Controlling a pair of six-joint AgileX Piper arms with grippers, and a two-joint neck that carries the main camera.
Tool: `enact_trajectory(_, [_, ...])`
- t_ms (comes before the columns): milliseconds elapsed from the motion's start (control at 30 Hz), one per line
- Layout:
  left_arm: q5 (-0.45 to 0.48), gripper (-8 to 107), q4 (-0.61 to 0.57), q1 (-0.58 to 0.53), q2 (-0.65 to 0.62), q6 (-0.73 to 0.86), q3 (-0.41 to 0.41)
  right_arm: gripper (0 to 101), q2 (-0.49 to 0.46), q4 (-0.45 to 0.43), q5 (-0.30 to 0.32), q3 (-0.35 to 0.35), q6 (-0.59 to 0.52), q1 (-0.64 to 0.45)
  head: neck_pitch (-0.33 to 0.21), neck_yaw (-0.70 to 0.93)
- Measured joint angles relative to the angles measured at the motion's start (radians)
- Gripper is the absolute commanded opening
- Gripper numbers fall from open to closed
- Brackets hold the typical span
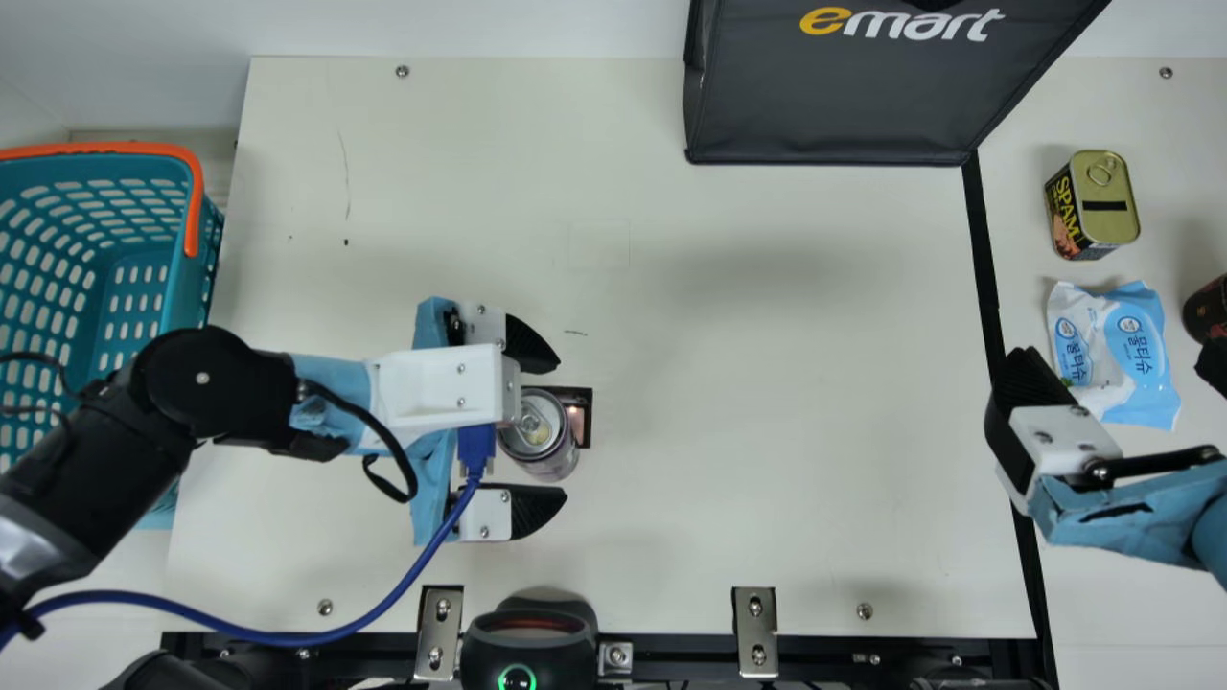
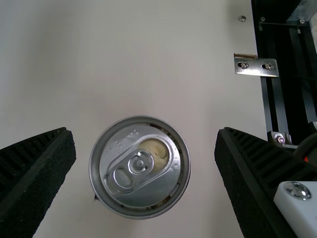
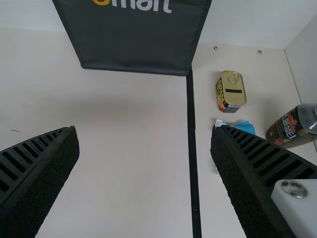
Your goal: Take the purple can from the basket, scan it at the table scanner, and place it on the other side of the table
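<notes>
- In the main view now, the black scanner with a green-lit ring (image 1: 518, 647) is seen at the table's near edge, and everything here is placed from it.
- The task's can, a silver-lidded drink can with a pull tab (image 1: 539, 431), is seen upright on the cream table (image 1: 767, 431), just beyond the scanner.
- And there, the left gripper (image 1: 563, 429) is held over the can, its black ribbed fingers spread, one on either side.
- Well to the scanner's right, the right gripper (image 1: 1112, 355) is held with its fingers spread.
- To the scanner's left, a teal plastic basket with an orange handle (image 1: 196, 192) is seen; beyond the scanner and to its right, a black fabric bag (image 1: 824, 105) is placed.
- Far beyond and right of the scanner, a gold-topped rectangular tin (image 1: 1112, 196), a blue-and-white soft pack (image 1: 1117, 350) and a dark container (image 1: 1210, 311) are lined up.
- Over to the left wrist view: the can's round lid is framed between the widely parted fingers, a gap left on each side, so no pinch is being made.
- And in the right wrist view, both fingers are seen wide apart; the soft pack is partly hidden behind one of them, with the tin and the dark container near it.
</notes>
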Motion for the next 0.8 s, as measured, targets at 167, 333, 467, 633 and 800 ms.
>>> enact_trajectory(167, [-0.023, 90, -0.004, 0.000, -0.031, -0.067, -0.008, 95, 0.000, 0.000, 0.000, 0.000, 0.000, 0.000, 0.000, 0.000])
enact_trajectory(333, [-0.061, 90, -0.002, -0.004, -0.078, -0.170, -0.016, 95, 0.000, 0.000, 0.000, 0.000, 0.000, 0.000, -0.002, 0.000])
enact_trajectory(467, [-0.102, 90, 0.032, -0.018, -0.112, -0.272, -0.022, 95, 0.000, 0.000, 0.000, 0.000, 0.000, 0.000, 0.000, 0.000])
enact_trajectory(633, [-0.148, 90, 0.101, -0.037, -0.152, -0.429, -0.035, 95, 0.000, 0.000, 0.000, 0.000, 0.000, 0.000, 0.000, 0.000])
enact_trajectory(800, [-0.154, 90, 0.182, -0.044, -0.182, -0.604, -0.059, 95, 0.000, 0.000, 0.000, 0.000, 0.000, 0.000, -0.002, -0.002])
